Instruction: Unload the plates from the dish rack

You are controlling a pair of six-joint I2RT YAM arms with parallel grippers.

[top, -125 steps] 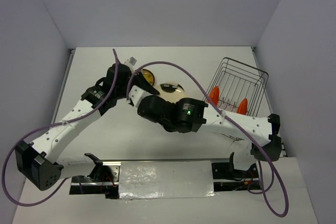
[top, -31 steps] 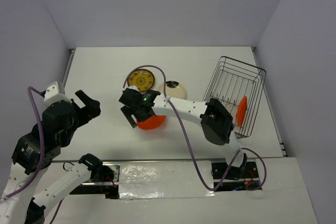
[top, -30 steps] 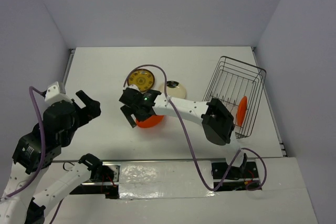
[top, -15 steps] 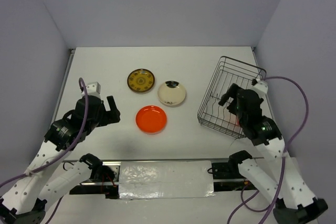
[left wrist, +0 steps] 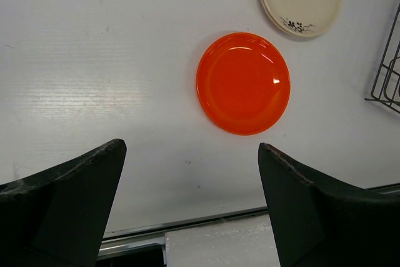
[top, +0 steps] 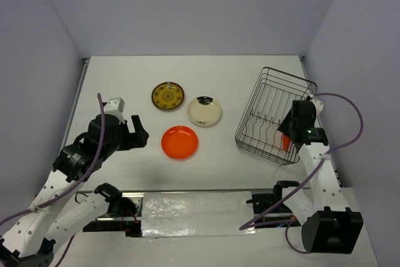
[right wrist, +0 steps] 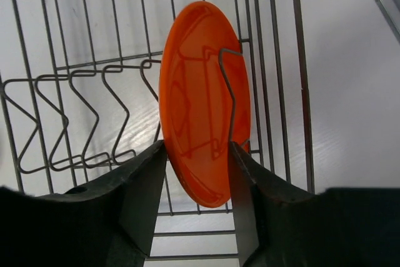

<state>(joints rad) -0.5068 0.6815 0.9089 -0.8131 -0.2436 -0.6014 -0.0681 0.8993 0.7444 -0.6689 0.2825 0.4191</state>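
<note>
**Dish rack** – dark grey wire basket (top: 275, 115), rectangular, tall open-grid sides, zigzag slot wires along its floor. It stands on the right side of the white table (top: 125, 79).

**Plate in rack** – one small, round, glossy, bright orange plate (right wrist: 201, 123), upright on edge in a slot at the rack's near right end, with a slot wire crossing its face.

**Plates on table** – three, all lying flat near the centre, apart from one another:
- bright orange plate (top: 180, 142), plain, the nearest;
- cream plate, with a small dark sprig painted inside, right of centre and farther back;
- yellow-brown patterned plate (top: 167, 95), the farthest and leftmost.

**Right gripper** (right wrist: 197, 147) – inside the rack, jaws partly apart, one black finger on each side of the upright orange plate's lower edge; whether the pads touch it cannot be made out.

**Left gripper** (left wrist: 190, 148) – jaws spread wide, holding nothing, above the table to the left of the flat orange plate.
</note>
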